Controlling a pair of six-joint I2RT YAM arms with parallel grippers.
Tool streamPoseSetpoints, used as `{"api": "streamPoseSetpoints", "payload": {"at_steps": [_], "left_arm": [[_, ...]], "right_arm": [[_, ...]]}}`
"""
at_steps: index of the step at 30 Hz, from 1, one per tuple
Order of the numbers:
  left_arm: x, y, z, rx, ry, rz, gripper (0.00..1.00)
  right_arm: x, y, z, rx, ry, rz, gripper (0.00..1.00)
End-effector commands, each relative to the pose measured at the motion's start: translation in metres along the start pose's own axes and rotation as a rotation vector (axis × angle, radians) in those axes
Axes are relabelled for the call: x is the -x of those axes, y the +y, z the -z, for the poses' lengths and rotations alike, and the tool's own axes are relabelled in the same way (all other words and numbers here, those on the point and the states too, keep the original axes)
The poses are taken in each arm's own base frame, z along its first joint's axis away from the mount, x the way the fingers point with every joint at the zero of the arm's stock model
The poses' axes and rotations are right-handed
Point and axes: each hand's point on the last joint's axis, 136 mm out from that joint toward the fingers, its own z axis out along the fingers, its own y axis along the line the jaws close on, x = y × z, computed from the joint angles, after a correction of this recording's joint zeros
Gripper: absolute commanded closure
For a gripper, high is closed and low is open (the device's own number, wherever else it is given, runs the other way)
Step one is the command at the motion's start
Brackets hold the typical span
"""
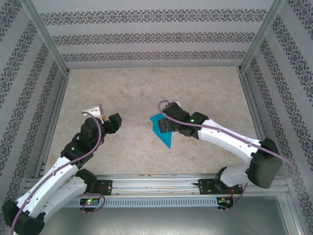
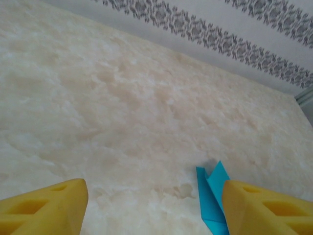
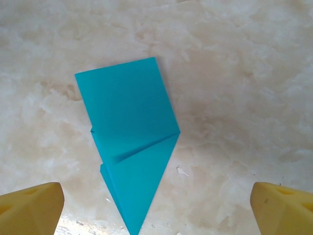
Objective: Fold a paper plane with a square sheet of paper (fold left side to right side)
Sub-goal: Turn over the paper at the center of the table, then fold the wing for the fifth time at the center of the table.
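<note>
The teal-blue square sheet of paper point(image 1: 162, 130) lies flat on the marble-patterned table, folded into a pointed kite-like shape with visible creases. In the right wrist view the paper point(image 3: 129, 142) has its wide end away from the camera and its point toward it. My right gripper point(image 1: 163, 122) hovers over the paper's upper part. Its yellow fingers point(image 3: 29, 208) stand wide apart, open, and the gripper point(image 3: 156, 210) holds nothing. My left gripper point(image 1: 106, 117) is open, well to the left of the paper. In its own view the paper point(image 2: 210, 196) shows beside the right finger point(image 2: 264, 208).
The beige table point(image 1: 146, 93) is enclosed by patterned walls and a metal frame point(image 1: 49, 44) on three sides. The arm bases sit on a rail point(image 1: 156, 185) at the near edge.
</note>
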Motion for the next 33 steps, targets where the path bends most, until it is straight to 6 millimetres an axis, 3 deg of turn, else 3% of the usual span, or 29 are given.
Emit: {"api": "streamPoseSetpoints", "payload": {"at_steps": [1,9,15,23,33], "left_arm": [[-0.005,-0.023,-0.011,-0.082,0.057,0.038,0.28],[-0.041,-0.048,-0.050,-0.161,0.235,0.077,0.29],[-0.070,-0.068,-0.075,-0.229,0.354,0.133,0.32],[-0.101,-0.093,-0.102,-0.290,0.458,0.166,0.35],[-0.134,-0.121,-0.139,-0.338,0.544,0.192,0.39]], "right_arm": [[0.008,-0.006,0.003,0.114,-0.086,-0.128,0.02],[-0.018,-0.063,-0.004,0.161,-0.115,-0.387,0.02],[-0.044,-0.094,-0.016,0.165,-0.110,-0.556,0.02],[-0.070,-0.107,-0.033,0.210,-0.088,-0.695,0.02],[-0.073,-0.110,-0.033,0.218,-0.097,-0.696,0.02]]}}
